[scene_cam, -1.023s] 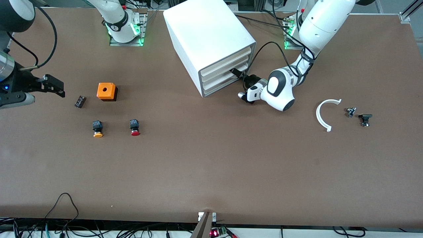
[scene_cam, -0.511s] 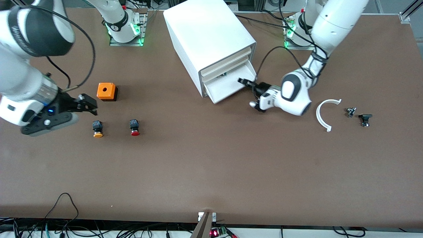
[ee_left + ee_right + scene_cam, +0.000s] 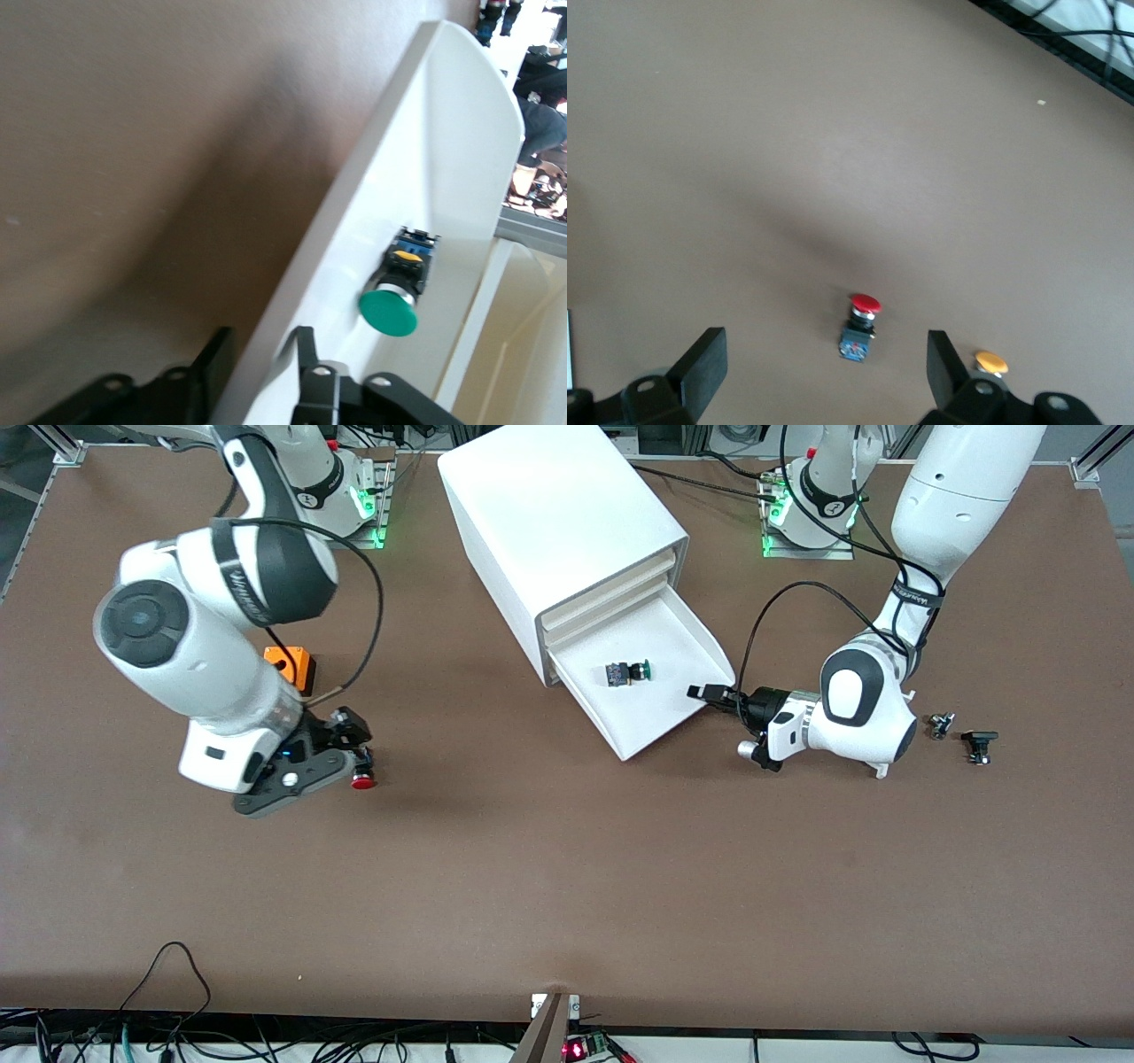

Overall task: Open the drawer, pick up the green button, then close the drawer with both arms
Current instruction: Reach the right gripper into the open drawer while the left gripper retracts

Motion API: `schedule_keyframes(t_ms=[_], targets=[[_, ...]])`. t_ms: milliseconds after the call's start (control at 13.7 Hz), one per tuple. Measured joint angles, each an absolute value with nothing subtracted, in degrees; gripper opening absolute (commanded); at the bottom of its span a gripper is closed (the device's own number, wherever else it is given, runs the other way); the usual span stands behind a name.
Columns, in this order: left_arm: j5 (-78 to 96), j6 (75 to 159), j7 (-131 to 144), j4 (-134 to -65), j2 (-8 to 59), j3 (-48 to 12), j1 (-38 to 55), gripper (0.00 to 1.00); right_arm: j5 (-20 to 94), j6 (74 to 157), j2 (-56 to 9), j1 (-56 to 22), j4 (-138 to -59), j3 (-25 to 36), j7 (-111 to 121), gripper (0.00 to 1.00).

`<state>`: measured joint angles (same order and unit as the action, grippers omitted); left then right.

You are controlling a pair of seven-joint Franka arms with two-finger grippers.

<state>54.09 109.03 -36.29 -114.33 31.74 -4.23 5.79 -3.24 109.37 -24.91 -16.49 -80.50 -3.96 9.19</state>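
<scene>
Now the drawer (image 3: 660, 691) stands pulled well out, where a second ago it was closed. Left gripper (image 3: 709, 693), fingers clamped on the front rim at its 3 o'clock corner. The button (image 3: 627, 672) lies exposed inside. Right gripper (image 3: 341, 731), fingers spread, hovers over the red-capped button (image 3: 361, 771), having swung inward; pickup comes next.

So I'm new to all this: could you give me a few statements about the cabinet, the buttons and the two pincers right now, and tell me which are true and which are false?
1. The lowest drawer is pulled out. True.
2. The green button lies on the table beside the cabinet. False: it lies inside the open drawer.
3. The left pincer grips the drawer's front edge, one finger on each side. True.
4. The right pincer holds the red button. False: it is open above the table, with the red button lying below it.
5. The top two drawers are open. False: both are shut.
</scene>
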Motion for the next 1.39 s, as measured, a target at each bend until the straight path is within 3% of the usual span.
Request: schedule_keyframes(t_ms=[292,438,658,877,1096,1388], targets=[[47.1,116.0,-35.4,-108.7,28.5,0.8,5.9,1.00,-3.2,114.6,-28.5,-24.4,-80.5,-5.9,9.0,1.00],[45.6,116.3,-35.4,-107.3,23.1,5.7,4.7,1.00,-3.2,116.3,-30.2,-30.3,-79.8,-6.2,8.1,1.00],[34.1,115.7,-35.3,-106.6,13.1,6.8,2.3,1.00,-3.2,116.6,-32.5,-35.7,-76.1,-7.0,7.6,1.00],[18.1,104.4,-29.5,-100.8,5.2,6.8,1.7,1.00,-3.2,118.6,-35.6,-36.5,-72.8,-12.0,9.3,1.00],[6.2,92.6,-19.3,-92.3,2.8,5.6,1.9,1.00,-3.2,120.5,-40.7,-36.8,-68.3,-14.3,15.8,1.00],[-0.9,90.3,-6.0,-91.0,3.0,-0.1,2.4,1.00,-4.4,121.5,-45.3,-39.0,-66.6,-15.6,20.4,1.00]])
